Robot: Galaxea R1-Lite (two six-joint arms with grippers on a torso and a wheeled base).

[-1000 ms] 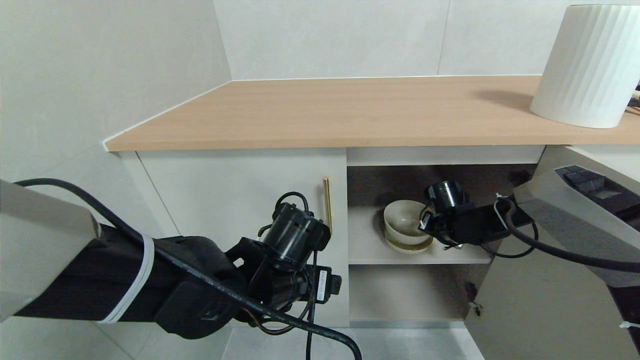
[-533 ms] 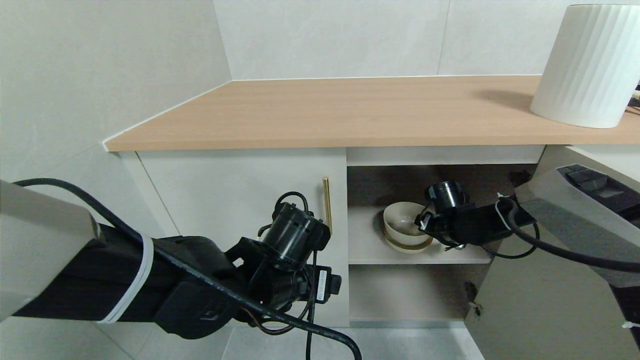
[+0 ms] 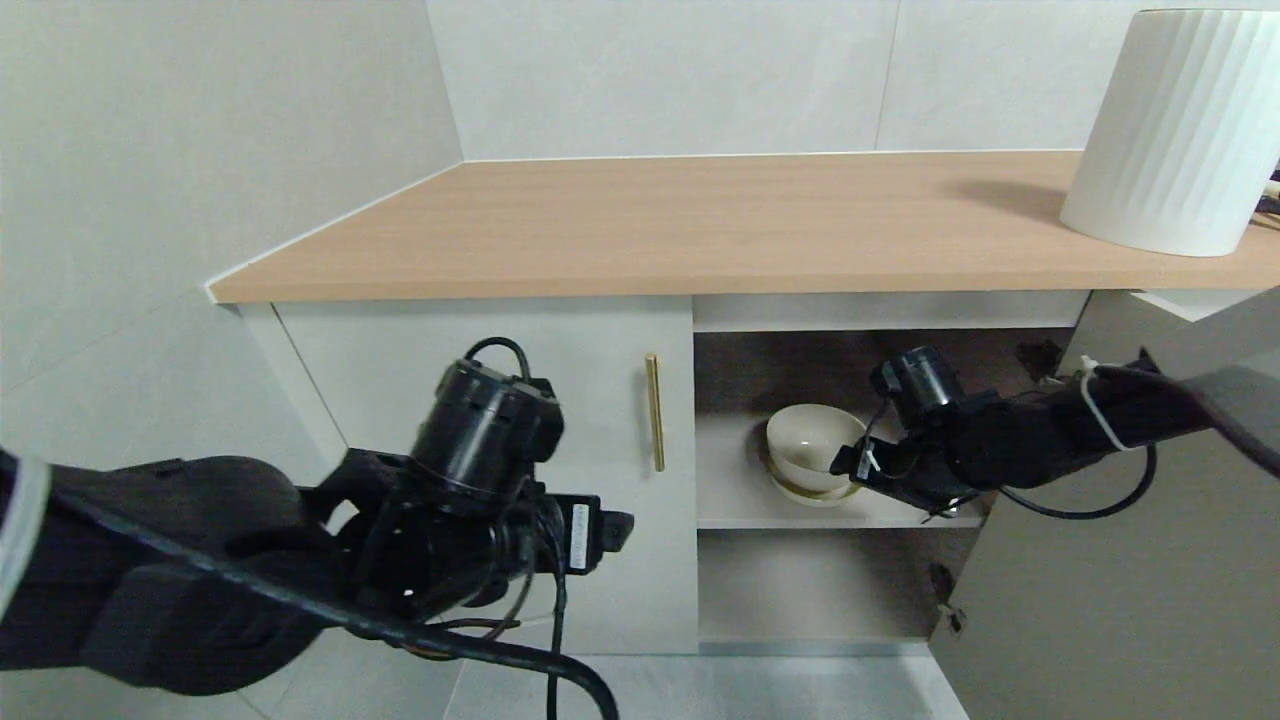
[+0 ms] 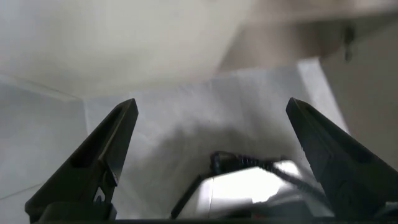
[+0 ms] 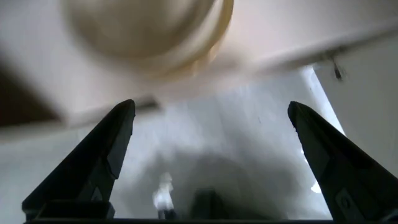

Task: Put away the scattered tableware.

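Observation:
Cream bowls point(image 3: 810, 450) sit stacked upright on the middle shelf point(image 3: 740, 500) of the open cabinet. The stack's rim shows as a pale round shape point(image 5: 146, 31) in the right wrist view. My right gripper point(image 5: 210, 109) is open and holds nothing; it is still close to the bowls, at their right side. My left gripper point(image 4: 211, 106) is open too, over the grey floor in front of the closed left door, with nothing between its fingers.
The right cabinet door point(image 3: 1080, 600) stands swung open beside my right arm. The left door is closed and has a brass handle point(image 3: 653, 410). A white ribbed cylinder point(image 3: 1175, 130) stands on the wooden countertop point(image 3: 650, 220). The bottom compartment point(image 3: 810, 585) holds nothing.
The top bowl went from tilted at my right gripper to resting level in the stack. The right gripper let go and drew back to the right. My left arm swung left.

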